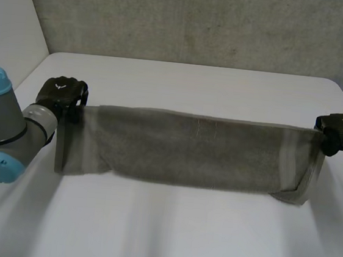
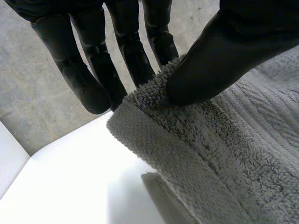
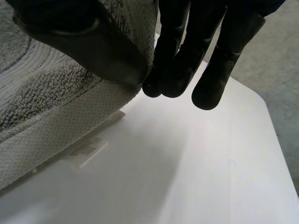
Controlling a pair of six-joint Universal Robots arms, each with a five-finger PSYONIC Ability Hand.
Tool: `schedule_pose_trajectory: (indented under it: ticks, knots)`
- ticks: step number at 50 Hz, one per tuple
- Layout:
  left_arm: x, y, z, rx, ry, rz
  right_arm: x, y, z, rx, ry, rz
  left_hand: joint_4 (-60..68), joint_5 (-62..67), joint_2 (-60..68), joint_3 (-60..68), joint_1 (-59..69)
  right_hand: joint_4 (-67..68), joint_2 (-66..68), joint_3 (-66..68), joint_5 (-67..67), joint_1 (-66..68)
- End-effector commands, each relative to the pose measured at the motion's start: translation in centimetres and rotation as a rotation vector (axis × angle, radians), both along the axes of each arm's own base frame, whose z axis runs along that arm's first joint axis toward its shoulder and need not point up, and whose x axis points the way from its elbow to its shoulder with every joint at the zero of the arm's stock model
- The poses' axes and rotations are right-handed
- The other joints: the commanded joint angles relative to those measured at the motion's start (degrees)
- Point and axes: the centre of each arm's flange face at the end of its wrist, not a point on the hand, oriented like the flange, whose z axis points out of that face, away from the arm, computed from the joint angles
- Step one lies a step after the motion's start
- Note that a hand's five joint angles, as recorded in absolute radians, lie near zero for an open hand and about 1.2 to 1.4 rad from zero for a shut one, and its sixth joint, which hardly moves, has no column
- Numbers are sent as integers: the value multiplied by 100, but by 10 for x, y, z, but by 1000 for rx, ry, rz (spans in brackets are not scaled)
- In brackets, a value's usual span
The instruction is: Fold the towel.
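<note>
1. Presently, I see the towel (image 1: 194, 149) stretched wide between both hands over the table (image 1: 178, 240). Its upper edge runs nearly straight from one hand to the other.
2. The left hand (image 1: 61, 95) is at the towel's upper corner on the left-arm side. In the left wrist view its thumb (image 2: 219, 60) presses down on the looped pile just inside the woven border. The fingers (image 2: 135, 56) run straight behind the same corner. I record this hand as pinching the towel between thumb and fingers.
3. The right hand (image 1: 342, 131) is at the opposite upper corner. In the right wrist view its thumb (image 3: 93, 46) lies across the cloth and the fingers (image 3: 177, 65) close against it from the far side, with the corner caught between. I record a pinch grasp on the towel here as well.
4. The towel is grey with a flat woven band near each short end. It hangs from the held edge as a long, shallow panel. On the right-hand side the lower corner is turned under into a slanted fold.
5. The lower edge sits down at the table. I cannot tell how much of it rests there.
6. A small white label (image 3: 86, 151) shows below the towel's border in the right wrist view.
7. The left arm (image 1: 6, 126) stands near the table's left edge, and a grey wall (image 1: 201, 21) runs behind the table.
</note>
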Motion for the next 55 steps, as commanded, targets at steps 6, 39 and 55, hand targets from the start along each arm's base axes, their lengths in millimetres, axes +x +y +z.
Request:
schedule_pose_trajectory:
  ticks: [6, 39, 55]
  knots:
    - [-13, -20, -12, -15, -2, -4, 8, -22, -15, -49, -48, -23, -738, -1544, -634, -895, -250, 308, 422, 296, 281, 322]
    - [-20, 13, 26, -80, -45, -23, 10, 3, 49, -196, -25, -53, -6994, -7801, -6891, -7152, -6506, -6692, -6578, -6704, -6719, -6678]
    - [1, 74, -4, 47, -152, -90, 9, 102, -12, 17, 44, 19, -6069, -6875, -5965, -6226, -5581, -4752, -4638, -4765, -4779, -4738]
